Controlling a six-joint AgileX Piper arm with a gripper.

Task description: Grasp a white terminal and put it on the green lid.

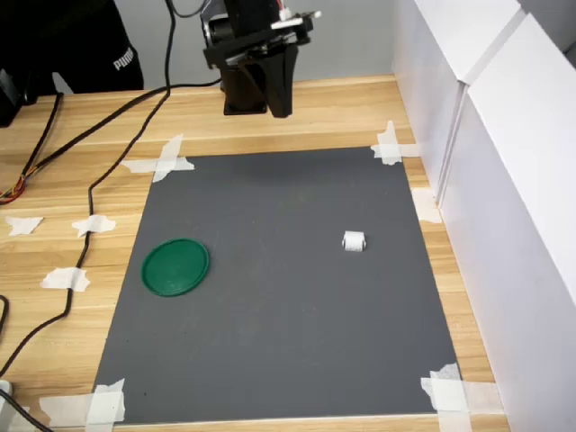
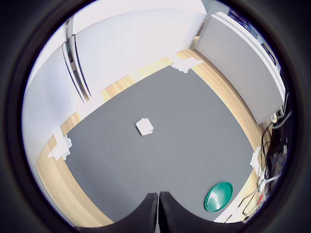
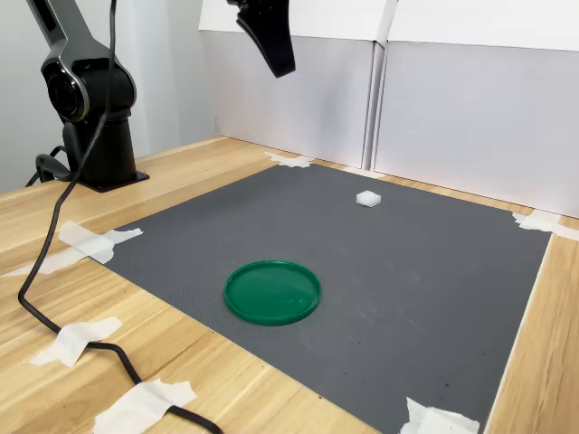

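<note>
The white terminal (image 1: 354,241) (image 2: 144,127) (image 3: 367,198) is a tiny white block lying alone on the grey mat, toward the first exterior view's right. The green lid (image 1: 175,266) (image 2: 218,196) (image 3: 272,291) lies flat on the mat's other side, near the first exterior view's left edge of the mat. My gripper (image 1: 280,110) (image 2: 158,195) (image 3: 280,69) hangs high above the mat's far edge, well clear of both. Its black fingers are pressed together with nothing between them.
The grey mat (image 1: 279,297) is taped at its corners to a wooden table (image 1: 81,162). White panels (image 1: 504,180) wall off the first exterior view's right side. Black cables (image 1: 108,135) trail over the table beside the mat, and the arm's base (image 3: 95,136) stands there too.
</note>
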